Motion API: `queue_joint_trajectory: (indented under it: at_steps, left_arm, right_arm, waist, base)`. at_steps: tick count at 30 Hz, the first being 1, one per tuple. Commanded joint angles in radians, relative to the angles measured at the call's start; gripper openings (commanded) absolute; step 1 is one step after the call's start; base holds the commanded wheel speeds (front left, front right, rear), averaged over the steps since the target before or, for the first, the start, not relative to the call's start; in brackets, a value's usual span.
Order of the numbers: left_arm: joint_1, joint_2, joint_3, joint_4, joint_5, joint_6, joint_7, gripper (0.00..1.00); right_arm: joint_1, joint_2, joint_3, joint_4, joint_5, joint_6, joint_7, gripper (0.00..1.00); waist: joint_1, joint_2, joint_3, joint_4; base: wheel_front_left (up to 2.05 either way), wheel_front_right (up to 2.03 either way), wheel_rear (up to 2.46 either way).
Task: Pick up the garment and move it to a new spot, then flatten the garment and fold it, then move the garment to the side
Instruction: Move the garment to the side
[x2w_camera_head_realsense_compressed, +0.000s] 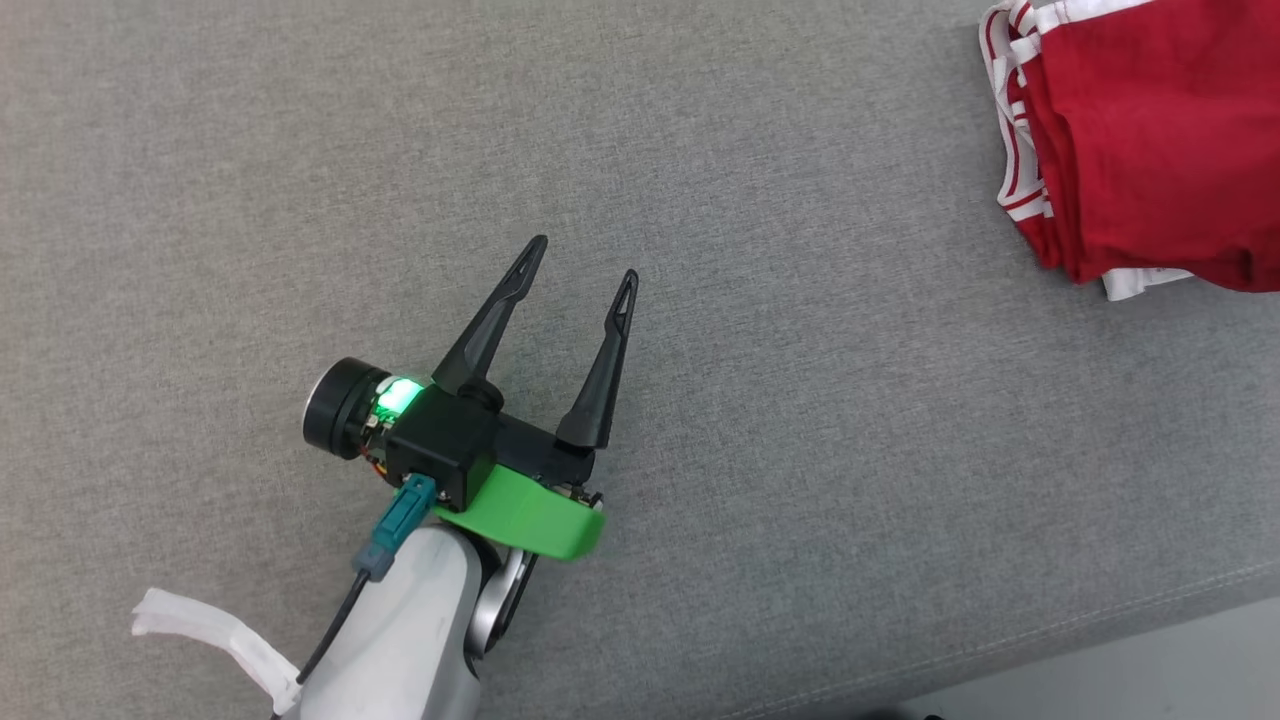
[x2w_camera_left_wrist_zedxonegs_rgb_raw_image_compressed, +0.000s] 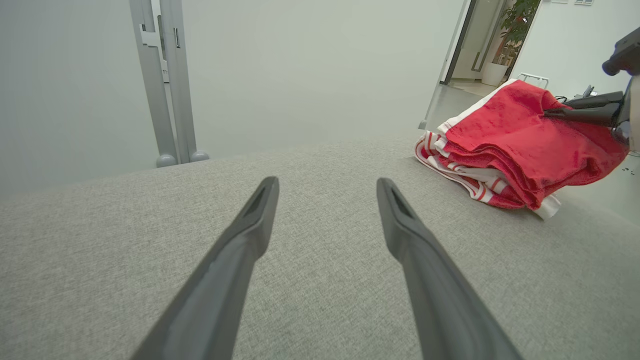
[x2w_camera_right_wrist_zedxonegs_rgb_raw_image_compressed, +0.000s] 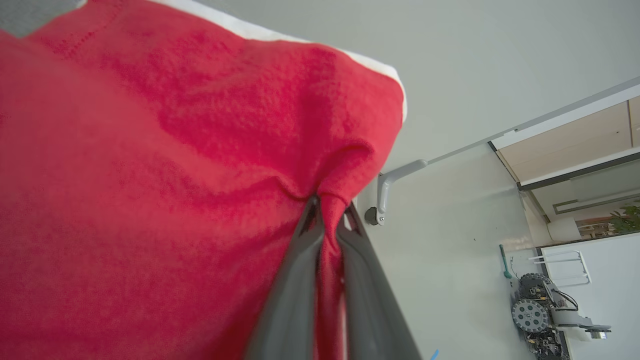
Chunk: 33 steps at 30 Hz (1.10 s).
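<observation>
head view: the left gripper (x2w_camera_head_realsense_compressed: 585, 258) was over the grey cushion (x2w_camera_head_realsense_compressed: 300, 150), fingers spread and empty. the folded red garment (x2w_camera_head_realsense_compressed: 1150, 150) lay at the far right, well apart from it. left wrist view: the garment sat ahead and to the right of the spread fingers, stacked fold edges facing left, with the right gripper (x2w_camera_left_wrist_zedxonegs_rgb_raw_image_compressed: 550, 113) at its upper right edge. right wrist view: the right fingers were pressed together, pinching a tuck of red fabric. judgement: the right arm was nearer, so the move to the side would likely fall to it.
</observation>
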<state>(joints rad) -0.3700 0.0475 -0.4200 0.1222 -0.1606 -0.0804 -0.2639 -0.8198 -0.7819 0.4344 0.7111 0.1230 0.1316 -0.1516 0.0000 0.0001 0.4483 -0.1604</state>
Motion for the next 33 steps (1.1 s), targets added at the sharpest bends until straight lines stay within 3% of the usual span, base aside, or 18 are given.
queue_joint_trajectory:
  at_steps: [1, 10, 11, 12, 15, 23, 33]
  left_arm:
    - [-0.021, 0.006, 0.006, 0.0, 0.008, 0.0, 0.0, 1.0]
    - [-0.032, 0.006, 0.015, -0.004, 0.005, -0.004, 0.0, 1.0]
    - [-0.033, 0.006, 0.015, -0.004, 0.003, -0.003, 0.0, 1.0]
    - [-0.034, 0.006, 0.014, -0.004, 0.001, -0.001, 0.0, 1.0]
    - [-0.031, 0.006, 0.015, -0.004, -0.006, 0.004, 0.0, 1.0]
    - [0.02, 0.006, 0.018, -0.002, -0.045, 0.023, 0.0, 1.0]
    - [0.123, 0.006, 0.109, -0.018, -0.063, 0.043, 0.0, 1.0]
  right_arm:
    - [-0.01, -0.002, 0.0, 0.01, -0.003, -0.002, -0.005, 0.0]
    - [-0.046, -0.003, -0.006, 0.115, -0.012, -0.002, -0.01, 0.0]
    - [-0.051, 0.0, -0.009, 0.124, -0.012, -0.002, -0.014, 0.36]
    - [-0.056, 0.004, -0.016, 0.142, -0.009, -0.002, -0.015, 1.0]
    - [-0.051, 0.042, -0.041, 0.199, 0.034, -0.002, 0.022, 1.0]
    - [-0.081, 0.09, -0.067, 0.205, 0.049, -0.002, -0.032, 1.0]
    - [0.012, 0.251, -0.098, -0.005, 0.158, -0.002, -0.098, 1.0]
  waist:
    - [0.0, -0.0001, 0.024, 0.013]
    - [0.0, -0.0001, 0.055, 0.059]
    - [0.0, -0.0001, 0.055, 0.063]
    - [0.0, -0.0001, 0.055, 0.067]
    - [0.0, -0.0001, 0.044, 0.077]
    - [0.0, -0.0001, -0.063, 0.109]
    - [0.0, -0.0001, -0.238, 0.168]
  base:
    - [0.0, 0.0, 0.0]
    - [0.0, 0.0, 0.0]
    - [0.0, 0.0, 0.0]
    - [0.0, 0.0, 0.0]
    - [0.0, 0.0, 0.0]
    - [0.0, 0.0, 0.0]
    - [0.0, 0.0, 0.0]
